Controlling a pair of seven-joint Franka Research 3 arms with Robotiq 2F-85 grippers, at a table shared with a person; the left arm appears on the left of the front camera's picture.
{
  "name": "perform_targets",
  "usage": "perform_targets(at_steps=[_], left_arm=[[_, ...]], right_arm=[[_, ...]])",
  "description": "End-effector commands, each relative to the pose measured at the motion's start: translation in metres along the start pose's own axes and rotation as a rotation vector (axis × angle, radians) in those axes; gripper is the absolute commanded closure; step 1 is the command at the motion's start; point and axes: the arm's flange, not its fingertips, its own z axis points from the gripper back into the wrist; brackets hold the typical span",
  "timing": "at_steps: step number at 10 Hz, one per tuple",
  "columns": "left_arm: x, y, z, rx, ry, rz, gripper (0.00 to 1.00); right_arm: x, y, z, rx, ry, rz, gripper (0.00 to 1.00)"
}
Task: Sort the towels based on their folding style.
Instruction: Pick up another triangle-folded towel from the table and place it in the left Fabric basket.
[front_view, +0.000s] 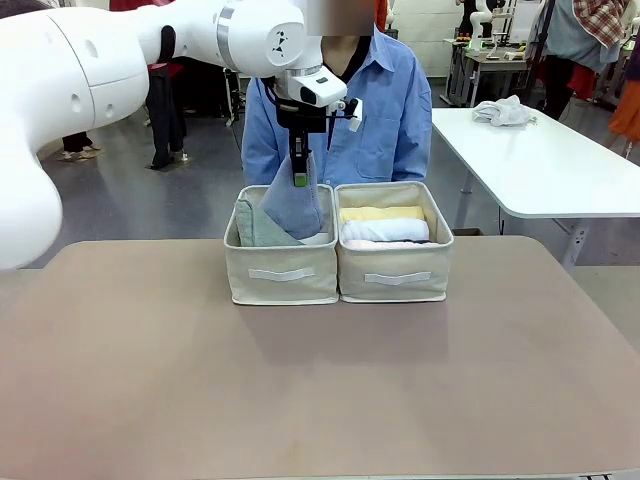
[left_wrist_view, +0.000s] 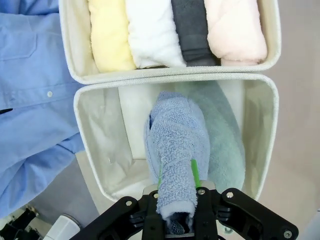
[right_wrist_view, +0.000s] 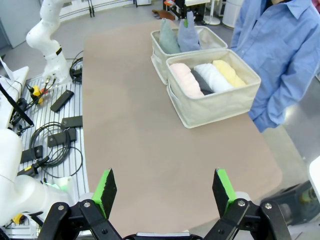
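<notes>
the brown tabletop (front_view: 300, 380) carried two beige bins side by side near its far edge, a person in a blue shirt (front_view: 395, 110) behind them (a white table (front_view: 540, 160) with a cloth heap (front_view: 503, 111) beyond). the left gripper (front_view: 299, 180) was clamped on the tip of the lavender-blue towel (left_wrist_view: 175, 145), which stood point-up in the left bin (front_view: 281, 270) beside the grey-green towel (left_wrist_view: 225, 135). four rolls lay parallel in the right bin (front_view: 395, 270). the right gripper (right_wrist_view: 165, 192) was spread wide over the table.
</notes>
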Motion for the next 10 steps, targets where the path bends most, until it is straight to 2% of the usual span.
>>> perform_targets(at_steps=[1,5,7,9,10], left_arm=[[0.014,0.028,-0.002,-0.016,0.005,0.000,0.83],[0.026,0.033,-0.044,-0.113,0.033,-0.010,0.83],[0.029,0.032,-0.052,-0.137,0.028,-0.016,0.83],[0.028,0.033,-0.051,-0.137,0.009,-0.015,0.23],[0.027,0.033,-0.051,-0.139,0.006,-0.016,0.00]], right_arm=[[0.001,-0.001,0.001,0.006,-0.012,0.014,0.00],[0.001,-0.001,0.001,0.006,-0.012,0.014,0.00],[0.001,-0.001,0.001,0.006,-0.012,0.014,0.00],[0.001,-0.001,0.001,0.006,-0.012,0.014,0.00],[0.001,-0.001,0.001,0.006,-0.012,0.014,0.00]])
